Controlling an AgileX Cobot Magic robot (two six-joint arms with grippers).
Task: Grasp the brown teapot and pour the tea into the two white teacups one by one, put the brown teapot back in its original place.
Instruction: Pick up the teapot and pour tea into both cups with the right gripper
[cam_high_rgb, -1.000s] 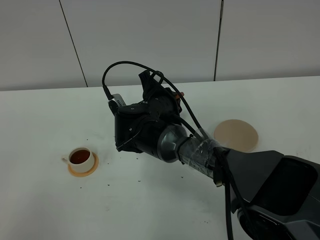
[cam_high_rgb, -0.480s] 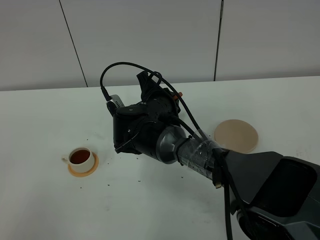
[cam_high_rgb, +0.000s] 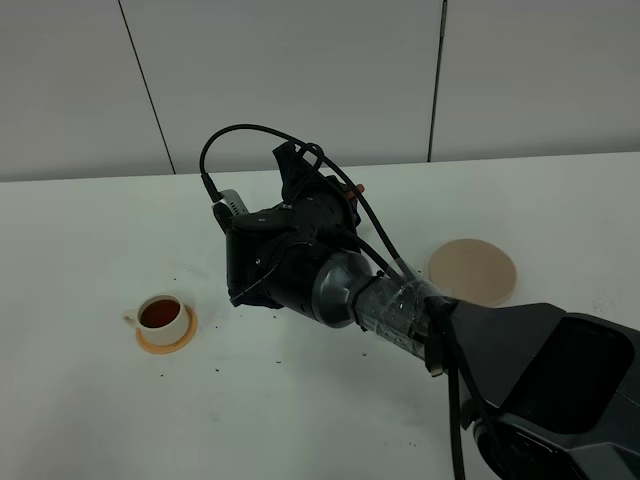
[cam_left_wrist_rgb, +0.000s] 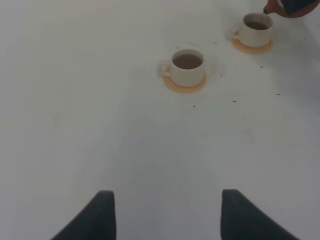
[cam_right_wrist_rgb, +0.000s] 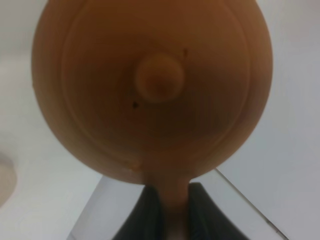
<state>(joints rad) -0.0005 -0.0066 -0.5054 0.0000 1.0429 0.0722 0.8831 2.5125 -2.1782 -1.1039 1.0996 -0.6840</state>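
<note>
From the high exterior camera, the right arm (cam_high_rgb: 400, 310) reaches from about 4 o'clock across the white table (cam_high_rgb: 90, 400) toward the middle, its bulk hiding whatever its tool carries; a teacup (cam_high_rgb: 163, 316) full of dark tea (cam_high_rgb: 159, 314) sits on an orange saucer (cam_high_rgb: 166, 334) at about 8 o'clock from the arm's wrist, well apart from it; the pale beige coaster (cam_high_rgb: 472, 270) lies bare at about 3 o'clock, near the arm's forearm; small dark specks dot the table between cup and arm. In the left wrist view, the left tool (cam_left_wrist_rgb: 167, 215) shows two dark fingertips (cam_left_wrist_rgb: 100, 215) standing spread with nothing between them, above bare table; beyond them stand two white teacups on orange saucers, the nearer one (cam_left_wrist_rgb: 186, 67) and the farther one (cam_left_wrist_rgb: 257, 29) both holding dark liquid; the spout end of the brown teapot (cam_left_wrist_rgb: 290, 7) hangs just above the farther cup, at the frame's corner. In the right wrist view, the teapot fills the frame seen from its lid side, the knob (cam_right_wrist_rgb: 159, 78) in the middle; the right tool (cam_right_wrist_rgb: 171, 212) is pressed tight on the teapot's loop handle (cam_right_wrist_rgb: 170, 197), one dark finger (cam_right_wrist_rgb: 150, 212) on each side.
</note>
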